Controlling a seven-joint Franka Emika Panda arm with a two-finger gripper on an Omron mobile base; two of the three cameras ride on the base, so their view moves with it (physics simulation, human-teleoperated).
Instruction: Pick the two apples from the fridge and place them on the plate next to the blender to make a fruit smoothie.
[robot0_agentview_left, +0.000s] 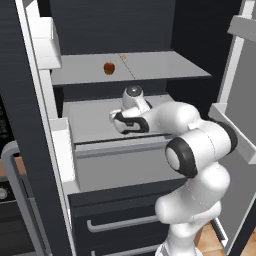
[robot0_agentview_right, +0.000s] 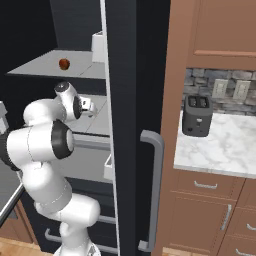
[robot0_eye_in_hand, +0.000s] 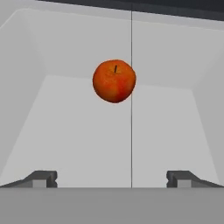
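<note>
With the end effector (robot0_eye_in_hand: 112, 178) spread wide and empty, the red-orange apple (robot0_eye_in_hand: 114, 81) sits dead ahead on the fridge shelf (robot0_eye_in_hand: 65, 131); advance straight, centring the fingers around it before closing.

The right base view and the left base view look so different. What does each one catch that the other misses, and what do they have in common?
Right base view alone: a toaster on a marble counter, wood cabinets, and the fridge door's handle. Left base view alone: the white bins inside the left door. Both show the white arm reaching into the fridge and one apple on the upper shelf.
</note>
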